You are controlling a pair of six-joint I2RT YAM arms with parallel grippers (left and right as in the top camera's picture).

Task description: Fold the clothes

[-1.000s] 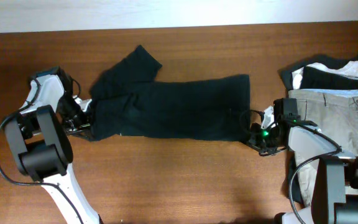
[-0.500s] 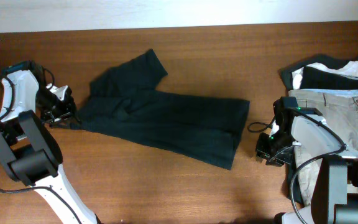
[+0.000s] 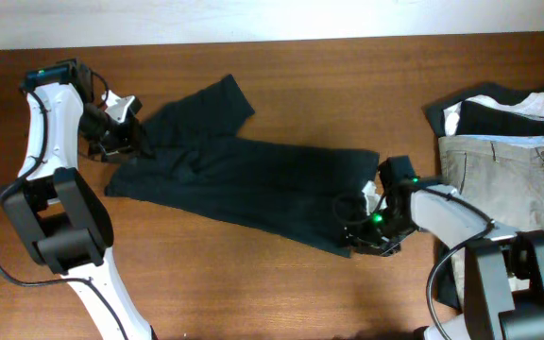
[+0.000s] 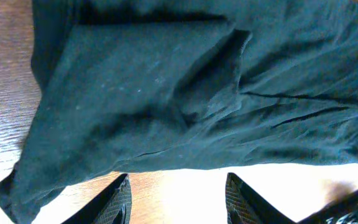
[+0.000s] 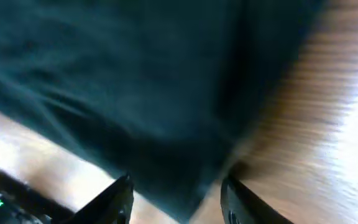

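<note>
Left wrist: left gripper (image 4: 178, 198) is spread and empty, just off the edge of the dark navy soft short-sleeved T-shirt (image 3: 253, 184), which lies skewed and rumpled on the brown wooden surface (image 3: 253, 293). Right gripper (image 5: 176, 198) is also spread, astride the hem corner (blurry). Likely the flatten step; next move calls for pinching both ends.

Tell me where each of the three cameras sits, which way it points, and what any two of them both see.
Overhead: fixed above the table, looking straight down at the dark T-shirt; both arms show, with the left claw and right claw at opposite ends of it.
Left wrist: on the left arm, looking past its spread fingers at shirt folds and wood.
Right wrist: on the right arm, blurred, looking past its fingers at the shirt's edge.
Shared: all three see the T-shirt and table.
</note>
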